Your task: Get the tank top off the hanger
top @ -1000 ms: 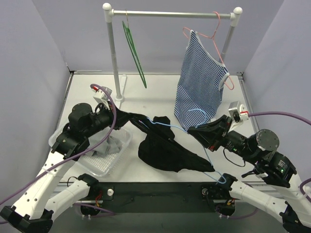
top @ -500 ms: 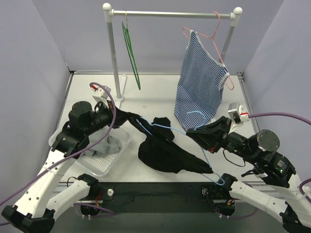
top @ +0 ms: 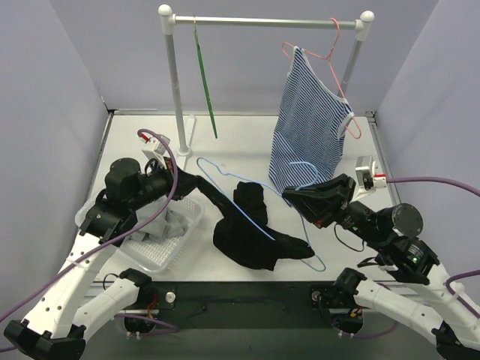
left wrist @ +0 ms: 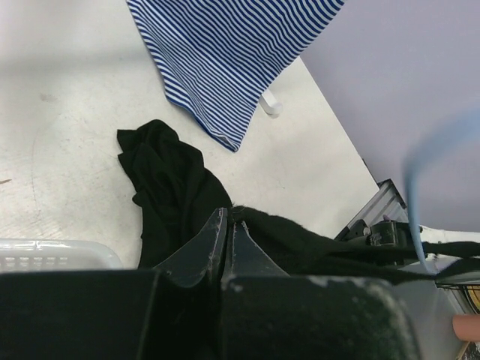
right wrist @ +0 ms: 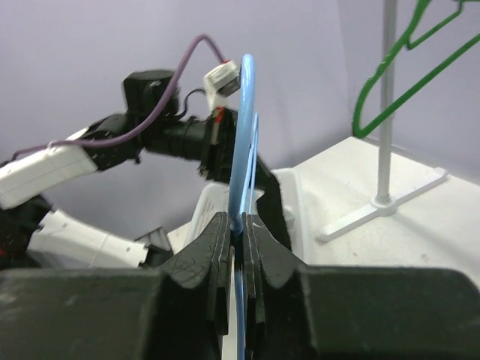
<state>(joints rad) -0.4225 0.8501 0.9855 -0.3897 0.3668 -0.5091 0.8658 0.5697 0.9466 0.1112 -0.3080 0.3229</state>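
Observation:
A black tank top [top: 251, 232] lies only partly on the table; it also shows in the left wrist view [left wrist: 169, 187]. My left gripper [top: 189, 180] is shut on one stretched strap or edge of it [left wrist: 229, 217]. My right gripper [top: 289, 196] is shut on a thin light-blue hanger [top: 311, 240], with the wire pinched between the fingers [right wrist: 240, 225]. The hanger [right wrist: 244, 135] lies across the top of the black cloth, and its far end sticks out bare toward the rail's post. I cannot tell whether any part is still threaded through the top.
A blue-striped tank top [top: 307, 127] hangs on a pink hanger [top: 330, 45] at the right end of the rail [top: 262, 21]. A green hanger [top: 204, 75] hangs at the left end. A white basket [top: 169, 232] holding grey cloth sits under my left arm.
My right gripper has risen and moved back, drawing the blue hanger out over the black top. The top is still partly stretched up from the table. The green hanger has swung.

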